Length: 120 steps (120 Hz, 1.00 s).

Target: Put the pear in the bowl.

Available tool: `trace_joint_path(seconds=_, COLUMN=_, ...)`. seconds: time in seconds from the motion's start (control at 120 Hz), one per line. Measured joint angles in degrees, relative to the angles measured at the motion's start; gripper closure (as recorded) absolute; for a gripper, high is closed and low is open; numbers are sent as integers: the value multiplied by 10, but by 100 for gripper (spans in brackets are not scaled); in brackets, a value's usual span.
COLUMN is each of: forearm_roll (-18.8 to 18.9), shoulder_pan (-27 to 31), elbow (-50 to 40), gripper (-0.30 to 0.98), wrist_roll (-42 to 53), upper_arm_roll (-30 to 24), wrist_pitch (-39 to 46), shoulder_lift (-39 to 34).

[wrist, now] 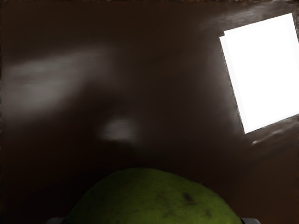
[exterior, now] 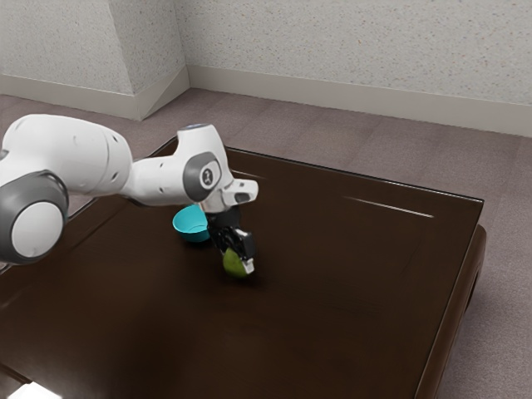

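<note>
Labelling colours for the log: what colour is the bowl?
Turquoise, inside and out; the bowl shows best in the exterior view.

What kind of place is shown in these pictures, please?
It looks like a plain room, perhaps an office or lounge, rendered in a simulation: a speckled wall with a pale baseboard, carpet-like flooring, and a dark, glossy table.

The arm (exterior: 158, 181) was extended from the exterior view's left, the wrist (exterior: 204, 173) bent, the gripper (exterior: 237, 263) pointed downward with its fingers closed on the green fruit.
</note>
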Motion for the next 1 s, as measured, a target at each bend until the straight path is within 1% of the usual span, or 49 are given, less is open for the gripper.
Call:
trace_joint_path(seconds=0.208, forearm_roll=11, shoulder_pan=1, elbow=1, gripper=45, wrist_roll=-10, upper_arm_roll=7, wrist_pitch=4, shoulder_lift=-35)
trace_joint_path(seconds=0.325, forearm_roll=18, shoulder_pan=1, elbow=8, gripper=53, wrist_roll=-18, upper_arm_roll=28, wrist_pitch=5, shoulder_lift=-61)
trace_joint_path(seconds=0.417, forearm_roll=22, shoulder_pan=4, elbow=11, gripper=57, wrist_roll=-25, upper_arm_roll=49, wrist_pitch=6, shoulder_lift=-70)
trace_joint_path(seconds=0.517, forearm_roll=26, shoulder_pan=21, elbow=26, gripper=61, wrist_roll=-33, upper_arm_roll=69, wrist_pitch=7, shoulder_lift=-70)
trace_joint_path(seconds=0.6, forearm_roll=28, shoulder_pan=33, elbow=43, gripper=62, wrist_roll=-39, upper_arm_roll=81, wrist_pitch=8, shoulder_lift=-53)
trace_joint_path(seconds=0.708, forearm_roll=29, shoulder_pan=44, elbow=67, gripper=61, wrist_roll=-45, upper_arm_roll=85, wrist_pitch=8, shoulder_lift=-20)
trace_joint_path(seconds=0.867, forearm_roll=29, shoulder_pan=51, elbow=95, gripper=59, wrist_roll=-53, upper_arm_roll=85, wrist_pitch=8, shoulder_lift=10)
trace_joint_path(seconds=0.908, forearm_roll=28, shoulder_pan=51, elbow=99, gripper=54, wrist_roll=-54, upper_arm_roll=85, wrist_pitch=8, shoulder_lift=14)
trace_joint_path(seconds=1.0, forearm_roll=21, shoulder_pan=51, elbow=111, gripper=36, wrist_roll=-52, upper_arm_roll=85, wrist_pitch=6, shoulder_lift=24)
